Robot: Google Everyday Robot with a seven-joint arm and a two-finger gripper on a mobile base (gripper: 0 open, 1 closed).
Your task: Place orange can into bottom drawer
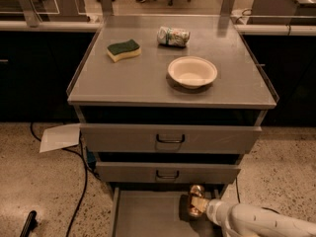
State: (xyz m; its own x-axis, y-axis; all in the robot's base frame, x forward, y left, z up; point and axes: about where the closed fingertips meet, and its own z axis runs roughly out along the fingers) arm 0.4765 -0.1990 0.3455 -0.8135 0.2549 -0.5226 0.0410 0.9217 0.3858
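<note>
Gripper (198, 207) low at right, at end of white arm (261, 223), over right side of open bottom drawer (143, 216). Jaws closed on orange can (196, 194), held tilted near drawer's right wall; contact with floor not discernible. On surface (123, 85): sponge (124, 50), bowl (192, 72), white-green can (173, 36) lying on its side.

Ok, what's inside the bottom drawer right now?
The orange can is over the bottom drawer's right side, the gripper at it. Whether it touches the floor is unclear. The drawer's back is covered by the middle drawer.
</note>
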